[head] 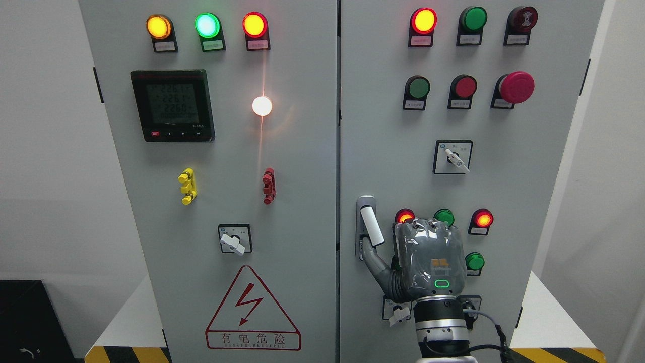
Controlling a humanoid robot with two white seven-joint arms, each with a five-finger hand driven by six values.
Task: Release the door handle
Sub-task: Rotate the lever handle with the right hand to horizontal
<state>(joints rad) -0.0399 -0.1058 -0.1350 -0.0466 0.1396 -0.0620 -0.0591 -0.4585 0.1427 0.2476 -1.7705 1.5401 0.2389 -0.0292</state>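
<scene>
**A:** Where is the hand?

**B:** The right hand (428, 259) shows its back to the camera, just right of the door handle (370, 227). Its thumb (375, 259) reaches up to the handle's lower end and seems to touch it; the other fingers curl forward out of sight, so I cannot tell whether anything is gripped.

**A:** And the handle?

**B:** White, tilted, swung out from its plate near the right door's (544, 166) left edge.

**A:** Risks?

**B:** Pulling away sideways could drag the handle, likely by a snagged thumb. Right of the handle, lamps (484, 219) and a small switch (399, 313) crowd the hand. Free room looks to lie straight back, off the door.
</scene>
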